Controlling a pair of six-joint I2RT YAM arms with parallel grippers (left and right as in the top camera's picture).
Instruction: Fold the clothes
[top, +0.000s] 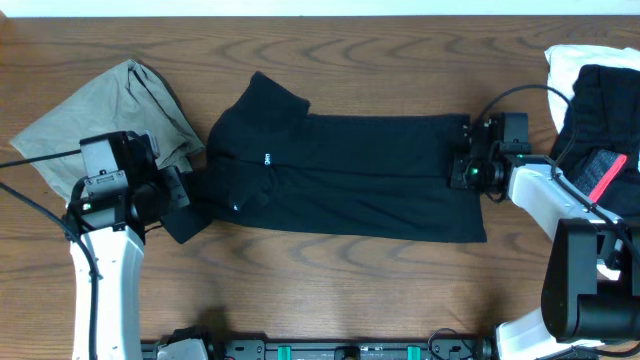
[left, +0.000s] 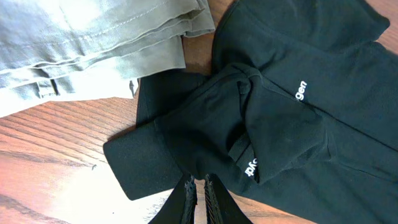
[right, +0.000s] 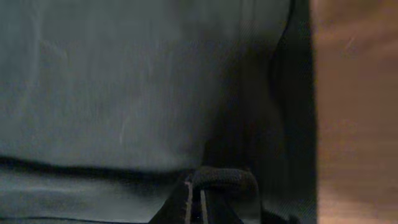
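Brown wood-grain table (top: 330, 290) runs the full width under both arms, and the black garment (top: 350, 180) lies spread across its middle, collar end toward the left and hem toward the right. From overhead the left gripper (top: 172, 200) sits at the sleeve (top: 185, 222) on the garment's left edge, and the right gripper (top: 462, 168) sits at the hem, but at that height I cannot make out how either pair of jaws stands. The left wrist view settles it for that side: the fingers (left: 189, 196) are drawn nearly together, empty above the table, with small white logo marks (left: 301, 91) showing nearby. The right wrist view is dim and blurred, yet it shows the fingers pressed close with a rolled bunch of hem (right: 222, 179) caught at their tips. The overhead view takes in the other clothes: an olive-grey garment (top: 110, 115) crumpled at the left, touching the black one, and at the far right a white garment (top: 585, 58) under a black piece with a pink-red band (top: 607, 175), both cut off by the frame and partly hidden behind the right arm.
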